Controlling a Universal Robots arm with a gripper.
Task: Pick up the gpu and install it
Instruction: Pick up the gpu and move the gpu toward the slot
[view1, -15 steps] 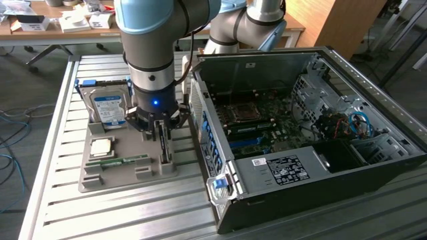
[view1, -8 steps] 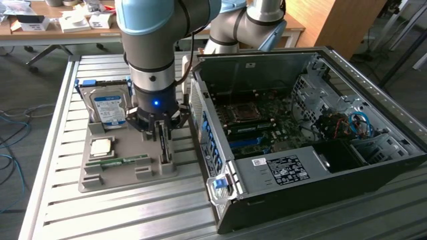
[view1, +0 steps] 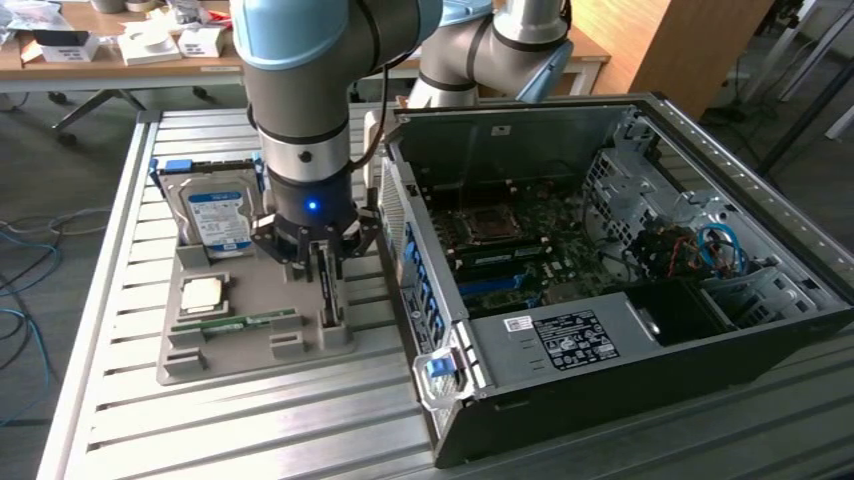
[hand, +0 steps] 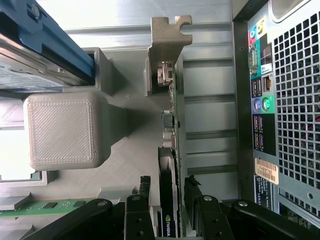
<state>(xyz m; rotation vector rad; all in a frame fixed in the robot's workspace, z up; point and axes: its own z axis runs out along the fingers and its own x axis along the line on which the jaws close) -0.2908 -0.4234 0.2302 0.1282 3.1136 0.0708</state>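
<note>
- Your gripper (hand: 168, 182) is down at the tray with its jaws spread. One black finger (hand: 144, 197) stands on each side of the gpu (hand: 169, 212).
- In the wrist view you can make out a thin gap between the card and each finger, so nothing is pinched.
- The gpu stands on its long edge in a slot of the grey printed tray (view1: 200, 372), not lying flat. Its black face is edge-on to you, and its silvery metal bracket (hand: 168, 37) is at the end away from the fingers.
- From the exterior view, the arm comes straight down over the side of the tray that is towards the exterior view's right, the side nearest the computer case (view1: 747, 210).
- Just beside the card's slot you have a blocky grey upright (hand: 62, 130) of the tray.
- Beyond that upright is the hard drive (view1: 220, 215), held upright in a blue-edged carrier at the tray's far end.
- Nearer the tray's front, a square processor chip (view1: 203, 292) lies flat, and the narrow green memory stick (view1: 247, 322) lies next to it.
- The case lies open on the slatted metal table (view1: 267, 430), just beside the tray, with its motherboard (view1: 514, 250) exposed.
- The case's rear port panel (hand: 262, 100) faces the card.
</note>
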